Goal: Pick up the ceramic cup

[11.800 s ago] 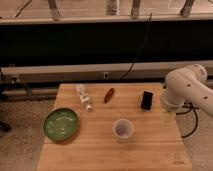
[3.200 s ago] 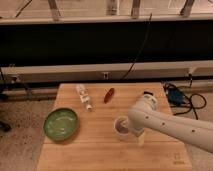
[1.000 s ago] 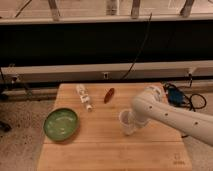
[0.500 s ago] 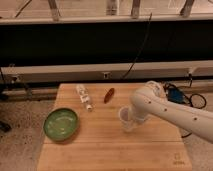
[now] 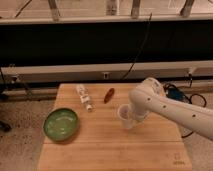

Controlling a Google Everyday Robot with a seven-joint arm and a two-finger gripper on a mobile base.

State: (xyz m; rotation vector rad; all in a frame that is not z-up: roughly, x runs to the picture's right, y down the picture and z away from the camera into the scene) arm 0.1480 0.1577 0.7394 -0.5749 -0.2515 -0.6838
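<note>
The claw (image 5: 131,116) is sitting at the ceramic cup (image 5: 124,116), right of the green bowl (image 5: 61,123) on the wooden surface (image 5: 100,150); its fingers are gripping, though the white arm (image 5: 170,107) is covering them. The grasping step appears to be done; the cup is already held and lifted off the table. The clear bottle (image 5: 84,96) and a small red item (image 5: 109,95) are lying beyond the bowl, well apart from the cup. Open board is lying toward the near edge.
</note>
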